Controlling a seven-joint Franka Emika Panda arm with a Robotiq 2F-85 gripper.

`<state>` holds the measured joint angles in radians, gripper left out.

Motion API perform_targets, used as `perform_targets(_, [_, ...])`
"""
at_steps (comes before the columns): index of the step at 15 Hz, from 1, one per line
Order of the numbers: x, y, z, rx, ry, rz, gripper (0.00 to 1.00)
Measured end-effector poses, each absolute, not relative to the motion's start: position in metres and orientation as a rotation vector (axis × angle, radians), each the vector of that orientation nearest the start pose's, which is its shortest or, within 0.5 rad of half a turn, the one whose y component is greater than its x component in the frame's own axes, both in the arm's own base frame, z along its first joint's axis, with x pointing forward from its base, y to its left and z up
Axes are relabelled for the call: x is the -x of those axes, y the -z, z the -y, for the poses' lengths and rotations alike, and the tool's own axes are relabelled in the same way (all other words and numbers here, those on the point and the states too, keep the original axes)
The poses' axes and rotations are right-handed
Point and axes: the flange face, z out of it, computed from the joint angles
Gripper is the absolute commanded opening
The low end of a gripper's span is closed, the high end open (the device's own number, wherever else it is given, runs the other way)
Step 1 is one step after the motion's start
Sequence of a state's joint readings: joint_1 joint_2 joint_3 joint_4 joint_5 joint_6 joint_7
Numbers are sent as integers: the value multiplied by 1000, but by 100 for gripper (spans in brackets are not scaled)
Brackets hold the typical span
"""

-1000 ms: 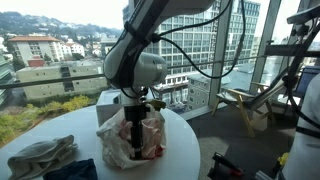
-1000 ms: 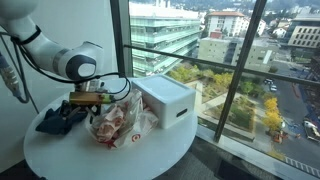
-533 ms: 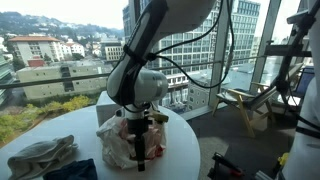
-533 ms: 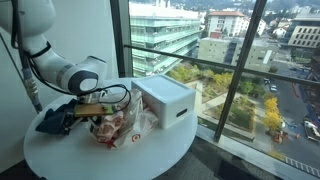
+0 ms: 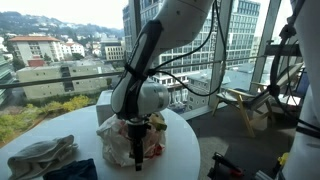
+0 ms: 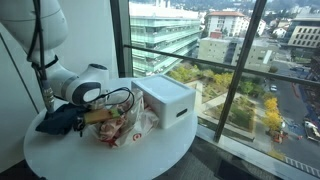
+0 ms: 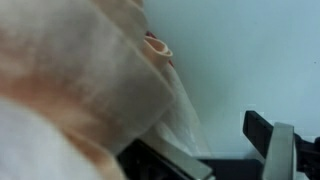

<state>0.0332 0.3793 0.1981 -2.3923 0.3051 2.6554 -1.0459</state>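
Left to right in an exterior view, the round white counter [image 5: 60,128] carries a crumpled grey-white cloth [image 5: 40,155], a dark blue cloth [image 5: 72,170], and a translucent, crinkled plastic bag with red-and-white contents [image 5: 118,142] heaped near its middle. The fingers [image 5: 138,150] point straight down at the bag's near side, spread wide and gripping nothing. In the wrist view, bag film [image 7: 80,70] fills the left and bare counter shows beside the right finger. The bag therefore lies leftward of the gap. A white rectangular box [image 6: 165,100] stands just beside the bag.
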Motion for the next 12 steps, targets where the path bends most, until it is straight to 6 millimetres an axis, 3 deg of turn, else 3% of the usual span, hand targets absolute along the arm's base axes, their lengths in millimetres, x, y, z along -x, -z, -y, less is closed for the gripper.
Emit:
perform_targets(2, [-473, -146, -109, 2568, -22, 1407, 66])
perform_targets(10, [-475, -135, -107, 2548, 16, 1487, 5])
perform_targets(12, [-475, -135, -106, 2548, 18, 1487, 0])
